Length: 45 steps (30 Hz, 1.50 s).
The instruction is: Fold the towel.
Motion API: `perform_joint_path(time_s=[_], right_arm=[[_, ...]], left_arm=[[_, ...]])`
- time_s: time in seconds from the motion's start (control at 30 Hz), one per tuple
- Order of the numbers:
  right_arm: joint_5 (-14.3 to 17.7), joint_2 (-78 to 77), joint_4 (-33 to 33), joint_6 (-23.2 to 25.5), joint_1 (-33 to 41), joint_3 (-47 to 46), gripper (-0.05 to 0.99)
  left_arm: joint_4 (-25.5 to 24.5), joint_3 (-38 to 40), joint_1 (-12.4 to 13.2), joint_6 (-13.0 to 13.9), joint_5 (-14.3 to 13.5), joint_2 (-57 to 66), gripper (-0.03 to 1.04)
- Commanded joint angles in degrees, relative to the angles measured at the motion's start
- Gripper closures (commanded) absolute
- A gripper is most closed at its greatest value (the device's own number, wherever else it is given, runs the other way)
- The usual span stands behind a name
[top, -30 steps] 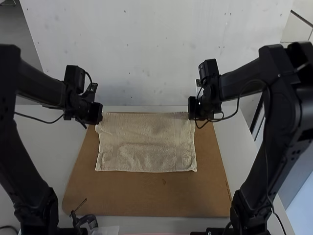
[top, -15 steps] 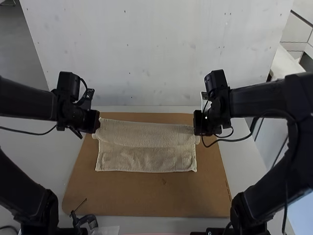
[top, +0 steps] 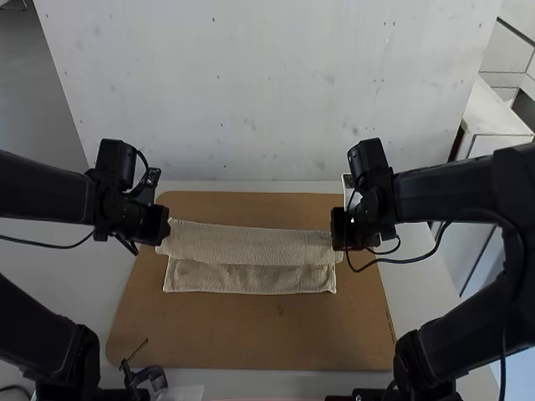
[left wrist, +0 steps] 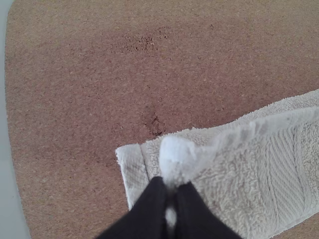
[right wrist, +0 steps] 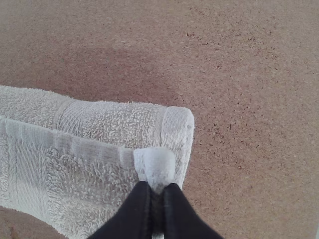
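My left gripper (top: 159, 236) is at the left end of the beige towel (top: 251, 277), and my right gripper (top: 341, 242) is at its right end. Between them the towel's far part hangs raised over the near part, which lies flat on the brown board. In the left wrist view, my left gripper (left wrist: 170, 191) is shut on one corner of the towel (left wrist: 239, 184). The right wrist view has my right gripper (right wrist: 158, 191) shut on another corner of the towel (right wrist: 75, 174), with the lower layer's edge lying beyond it.
The brown board (top: 251, 334) lies on a light table (top: 79, 284), its bare surface surrounding the towel. A black clamp (top: 147, 376) sits at the board's near left edge. A pale wall (top: 267, 92) rises behind the table.
Both grippers have moved from the board's far side toward the near side, carrying the towel's far edge over. The doubled part now covers more, with a narrower strip of the lower layer visible.
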Motion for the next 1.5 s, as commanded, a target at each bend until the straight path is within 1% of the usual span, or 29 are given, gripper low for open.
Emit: perform_joint_path(time_s=[0.0, 0.2, 0.43, 0.5, 0.7, 0.8, 1.0, 1.33, 1.47], right_arm=[[2.07, 2.99, 0.73, 0.39, 0.41, 0.71, 0.92], [2.42, 7.74, 1.69, -0.14, 0.85, 1.67, 0.91], [2.95, 12.48, 3.63, -0.49, 1.20, 3.08, 0.91], [2.95, 13.71, 5.12, -0.49, 1.20, 3.43, 0.91], [2.95, 18.11, 7.58, -0.49, 0.94, 4.57, 0.91], [3.04, 19.16, 9.16, -0.49, 0.85, 4.48, 0.91], [3.04, 19.51, 9.51, -0.49, 1.11, 4.48, 0.91], [3.12, 19.60, 11.54, -0.67, 0.76, 4.84, 0.91], [3.12, 20.04, 11.54, -0.67, 1.11, 4.92, 0.91]], left_arm=[[0.70, 0.40, -0.17, 0.21, -0.41, 3.13, 0.99], [1.58, 1.20, -0.17, 0.48, -0.41, 8.49, 0.99], [1.58, 4.01, 0.62, 0.91, 0.03, 14.20, 0.99], [1.58, 4.80, 0.62, 1.00, 0.64, 15.25, 0.99], [1.58, 7.44, 1.41, 1.27, 0.82, 18.68, 0.99], [1.67, 7.88, 1.59, 1.18, 0.82, 19.03, 0.99], [2.29, 7.88, 1.67, 1.09, 0.82, 19.03, 0.99], [5.10, 7.88, 1.94, 1.18, 0.73, 20.00, 0.99], [5.10, 7.79, 1.94, 1.09, 0.73, 20.26, 0.99]])
